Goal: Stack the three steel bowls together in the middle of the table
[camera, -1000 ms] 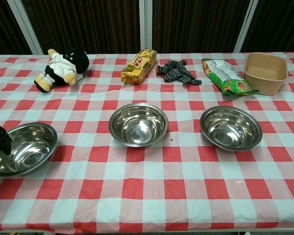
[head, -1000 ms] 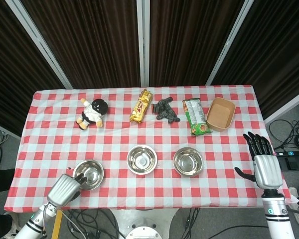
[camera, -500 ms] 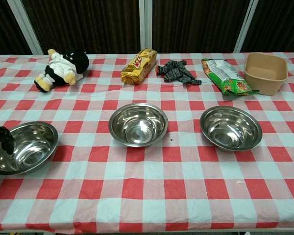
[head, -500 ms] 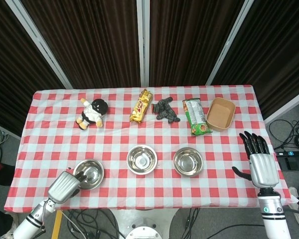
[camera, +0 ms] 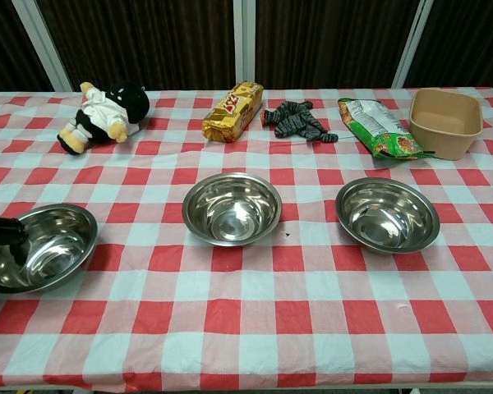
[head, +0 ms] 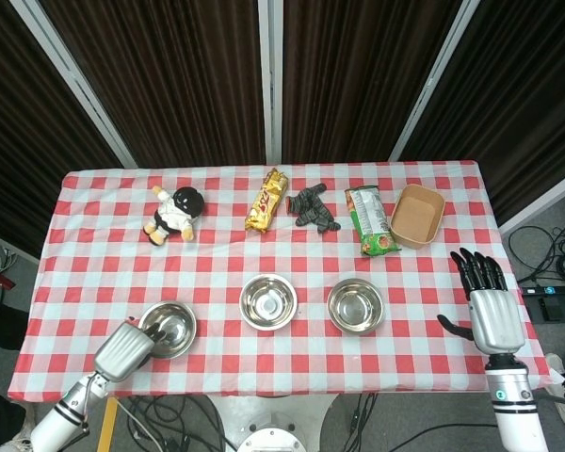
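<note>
Three steel bowls stand in a row on the red-checked tablecloth: the left bowl (head: pixel 169 326) (camera: pixel 41 245), the middle bowl (head: pixel 267 301) (camera: pixel 232 208) and the right bowl (head: pixel 355 306) (camera: pixel 387 214). My left hand (head: pixel 125 349) reaches in from the front left corner. It grips the near-left rim of the left bowl, with dark fingers (camera: pixel 5 233) hooked over the rim into the bowl. My right hand (head: pixel 487 309) hovers over the table's right end with fingers spread, holding nothing, well right of the right bowl.
Along the back lie a plush toy (head: pixel 174 212), a gold snack packet (head: pixel 266 200), a dark grey cloth (head: pixel 311 207), a green snack bag (head: pixel 370 219) and a tan box (head: pixel 417 216). Bare cloth separates the bowls.
My left hand has closed further over the left bowl's rim and the bowl has hardly moved. My right hand has drifted a little toward the table.
</note>
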Controlling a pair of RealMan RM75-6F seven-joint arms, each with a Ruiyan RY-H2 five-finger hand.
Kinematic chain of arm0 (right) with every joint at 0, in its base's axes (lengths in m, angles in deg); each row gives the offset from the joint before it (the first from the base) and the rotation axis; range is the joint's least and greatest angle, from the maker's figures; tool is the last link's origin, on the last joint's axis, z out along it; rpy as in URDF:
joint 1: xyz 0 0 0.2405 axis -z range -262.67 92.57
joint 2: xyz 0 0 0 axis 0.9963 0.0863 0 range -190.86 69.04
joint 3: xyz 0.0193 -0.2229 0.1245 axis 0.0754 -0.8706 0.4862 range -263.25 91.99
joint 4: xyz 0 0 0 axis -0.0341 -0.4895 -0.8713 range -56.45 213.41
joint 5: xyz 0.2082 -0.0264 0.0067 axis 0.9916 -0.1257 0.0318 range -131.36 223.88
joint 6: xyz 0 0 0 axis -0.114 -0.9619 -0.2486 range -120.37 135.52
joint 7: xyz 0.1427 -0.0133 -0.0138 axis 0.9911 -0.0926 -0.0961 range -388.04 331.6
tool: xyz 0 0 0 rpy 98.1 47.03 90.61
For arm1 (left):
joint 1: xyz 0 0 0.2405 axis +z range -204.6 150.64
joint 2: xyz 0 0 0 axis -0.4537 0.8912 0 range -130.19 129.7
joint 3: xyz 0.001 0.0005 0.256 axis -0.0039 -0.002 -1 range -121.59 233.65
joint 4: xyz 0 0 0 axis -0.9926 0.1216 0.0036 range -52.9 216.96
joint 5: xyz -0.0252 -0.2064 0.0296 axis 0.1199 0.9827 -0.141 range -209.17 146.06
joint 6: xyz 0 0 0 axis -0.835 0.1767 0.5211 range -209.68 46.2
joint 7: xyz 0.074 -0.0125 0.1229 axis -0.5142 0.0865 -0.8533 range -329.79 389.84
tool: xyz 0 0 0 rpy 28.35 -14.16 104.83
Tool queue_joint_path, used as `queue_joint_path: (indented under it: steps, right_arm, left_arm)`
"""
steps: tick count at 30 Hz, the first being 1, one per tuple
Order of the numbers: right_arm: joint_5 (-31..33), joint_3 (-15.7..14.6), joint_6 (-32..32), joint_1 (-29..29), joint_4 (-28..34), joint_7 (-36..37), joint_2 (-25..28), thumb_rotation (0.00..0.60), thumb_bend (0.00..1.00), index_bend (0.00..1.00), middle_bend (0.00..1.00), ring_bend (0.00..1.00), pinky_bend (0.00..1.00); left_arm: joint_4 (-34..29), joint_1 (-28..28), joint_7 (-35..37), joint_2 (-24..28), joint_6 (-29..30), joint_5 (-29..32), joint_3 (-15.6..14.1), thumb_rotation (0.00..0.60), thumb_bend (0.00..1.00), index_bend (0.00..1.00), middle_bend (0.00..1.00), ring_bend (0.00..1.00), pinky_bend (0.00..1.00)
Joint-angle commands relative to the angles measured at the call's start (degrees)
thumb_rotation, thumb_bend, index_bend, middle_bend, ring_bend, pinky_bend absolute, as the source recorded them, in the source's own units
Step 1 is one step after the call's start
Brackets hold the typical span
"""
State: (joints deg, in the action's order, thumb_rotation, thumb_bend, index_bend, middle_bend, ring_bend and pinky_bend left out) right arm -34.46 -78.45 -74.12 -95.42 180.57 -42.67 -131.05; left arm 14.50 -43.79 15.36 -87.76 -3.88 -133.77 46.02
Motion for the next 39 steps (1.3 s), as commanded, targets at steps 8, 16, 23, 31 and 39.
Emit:
queue_joint_path:
  steps: [8, 16, 23, 31, 39]
  right_arm:
    - [0.81, -0.05, 0.4, 0.03, -0.5, 0.6, 0.14, 0.6, 0.05, 0.03, 0.05, 0.0, 0.03]
    - [0.87, 0.07, 0.0, 0.2, -0.83, 1.26, 0.31, 0.6, 0.05, 0.03, 0.05, 0.0, 0.03]
    - [0.99, -0.02, 0.15, 0.23, -1.46, 1.95, 0.19, 0.6, 0.05, 0.03, 0.05, 0.0, 0.03]
    - [1.13, -0.12, 0.07, 0.42, -2.06, 2.68, 0.14, 0.6, 0.05, 0.03, 0.05, 0.0, 0.03]
    - [1.32, 0.08, 0.31, 0.28, -2.5, 3.33, 0.07, 0.6, 0.05, 0.03, 0.05, 0.0, 0.03]
  left_arm:
    - [4.97, -0.72, -0.23, -2.94, 0.68, -1.98, 0.34, 0.6, 0.25, 0.59, 0.61, 0.9, 0.91]
    - [7.17, -0.8, -0.43, -4.22, 0.26, -2.44, -0.07, 0.6, 0.28, 0.62, 0.63, 0.91, 0.92]
    - [9.19, -1.17, -1.0, -5.71, 2.04, -3.56, 0.47, 0.6, 0.31, 0.69, 0.71, 0.94, 0.95]
    - [9.85, -1.82, -1.13, -6.55, 2.08, -3.97, 0.6, 0.6, 0.33, 0.71, 0.72, 0.95, 0.95]
    - [6.7, -4.05, -2.15, -5.19, 1.55, -4.24, 2.02, 0.6, 0.33, 0.71, 0.73, 0.95, 0.95]
